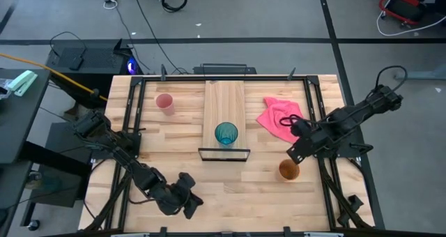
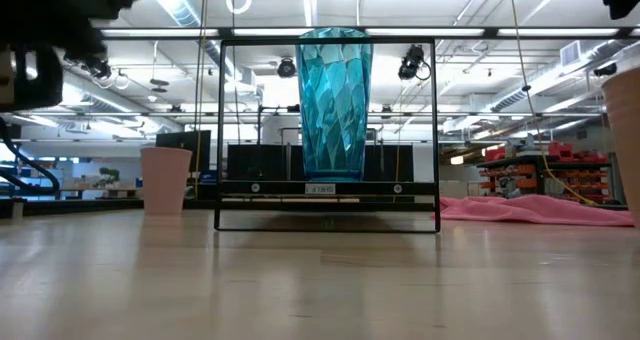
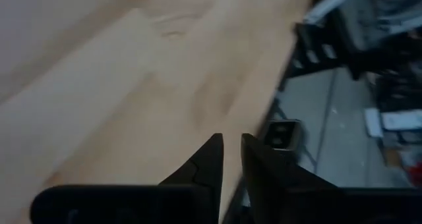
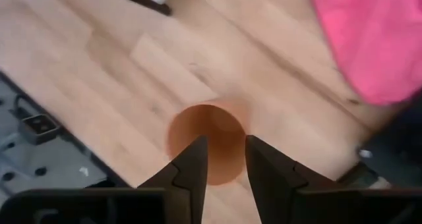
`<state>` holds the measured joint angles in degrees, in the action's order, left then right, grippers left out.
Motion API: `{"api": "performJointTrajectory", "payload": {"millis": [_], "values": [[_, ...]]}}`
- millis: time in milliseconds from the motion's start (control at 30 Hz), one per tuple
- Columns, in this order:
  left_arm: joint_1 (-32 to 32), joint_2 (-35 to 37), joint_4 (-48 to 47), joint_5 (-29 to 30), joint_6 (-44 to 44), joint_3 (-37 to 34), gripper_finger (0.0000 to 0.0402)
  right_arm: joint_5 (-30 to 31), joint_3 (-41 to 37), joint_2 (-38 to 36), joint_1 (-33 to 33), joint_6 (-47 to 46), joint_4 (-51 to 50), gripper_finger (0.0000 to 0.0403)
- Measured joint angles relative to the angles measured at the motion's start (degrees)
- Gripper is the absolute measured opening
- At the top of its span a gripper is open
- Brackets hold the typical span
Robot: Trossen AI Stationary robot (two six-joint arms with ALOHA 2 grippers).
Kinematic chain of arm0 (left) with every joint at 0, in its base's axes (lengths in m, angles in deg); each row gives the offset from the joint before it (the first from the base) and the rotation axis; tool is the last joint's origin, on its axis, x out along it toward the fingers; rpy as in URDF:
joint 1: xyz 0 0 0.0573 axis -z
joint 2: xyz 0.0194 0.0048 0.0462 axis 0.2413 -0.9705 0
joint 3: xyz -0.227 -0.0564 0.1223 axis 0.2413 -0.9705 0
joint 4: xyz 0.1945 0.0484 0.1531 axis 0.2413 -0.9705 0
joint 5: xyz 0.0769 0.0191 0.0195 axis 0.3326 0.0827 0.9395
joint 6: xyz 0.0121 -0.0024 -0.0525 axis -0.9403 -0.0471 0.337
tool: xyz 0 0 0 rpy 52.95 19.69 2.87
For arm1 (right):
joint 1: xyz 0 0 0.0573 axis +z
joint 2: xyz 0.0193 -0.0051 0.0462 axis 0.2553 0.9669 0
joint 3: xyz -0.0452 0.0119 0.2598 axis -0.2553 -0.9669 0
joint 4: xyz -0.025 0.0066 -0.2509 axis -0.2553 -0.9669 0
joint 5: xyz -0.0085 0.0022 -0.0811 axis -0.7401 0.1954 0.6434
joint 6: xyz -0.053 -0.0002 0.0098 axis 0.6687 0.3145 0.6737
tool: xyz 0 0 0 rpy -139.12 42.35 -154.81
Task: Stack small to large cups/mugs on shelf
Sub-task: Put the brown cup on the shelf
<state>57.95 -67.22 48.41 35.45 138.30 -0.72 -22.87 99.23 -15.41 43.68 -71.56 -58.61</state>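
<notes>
The translucent teal cup (image 1: pixel 226 134) (image 2: pixel 335 105) stands upright on the light-wood shelf plank (image 1: pixel 224 97), near its black-framed end (image 1: pixel 224 154). The pink cup (image 1: pixel 164 102) (image 2: pixel 165 180) stands on the table left of the shelf. The orange cup (image 1: pixel 288 170) (image 4: pixel 210 143) stands upright on the table, right of the shelf's near end. My right gripper (image 1: pixel 297 152) (image 4: pixel 226 159) hovers above the orange cup's mouth, fingers a little apart and pointing down, touching nothing. My left gripper (image 1: pixel 188 203) (image 3: pixel 231 151) moves shut over the table's near edge.
A crumpled pink cloth (image 1: pixel 280 118) (image 4: pixel 372 39) lies on the table right of the shelf, just beyond the right gripper. Black rails (image 1: pixel 315 104) run along the table's left and right sides. Bare wood (image 1: pixel 237 188) lies between the shelf's frame and the near edge.
</notes>
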Motion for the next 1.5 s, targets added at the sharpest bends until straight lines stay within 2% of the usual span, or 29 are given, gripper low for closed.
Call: {"api": "performJointTrajectory", "payload": {"millis": [167,400,600,1000,1233,1400,1500], "values": [[0.02,0.00,-3.41,1.26,2.20,0.00,0.0053,0.05,-2.73,0.49,0.14,0.03,0.59,0.0110],[-1.04,2.88,-1.88,3.42,-1.98,0.14,0.0051,-1.43,-8.82,1.16,0.17,1.06,3.68,0.0110],[-1.36,12.33,-2.41,10.33,-10.43,0.15,0.0044,-3.39,-11.79,1.14,0.45,0.62,7.29,0.0110],[-1.40,37.49,-12.25,25.00,-29.83,0.20,0.0017,-3.87,-14.40,1.14,4.28,-2.86,10.98,0.0110],[-1.40,44.88,-17.94,26.90,-34.29,0.20,0.0014,-3.88,-15.32,1.22,5.07,-4.50,10.97,0.0110],[-1.40,46.45,-23.25,26.73,-35.10,0.17,0.0019,-3.85,-15.34,1.36,5.01,-4.52,11.00,0.0110],[-1.40,46.62,-23.38,26.29,-37.32,0.17,0.0022,-3.85,-15.34,1.37,5.01,-4.52,10.99,0.0110]]}}
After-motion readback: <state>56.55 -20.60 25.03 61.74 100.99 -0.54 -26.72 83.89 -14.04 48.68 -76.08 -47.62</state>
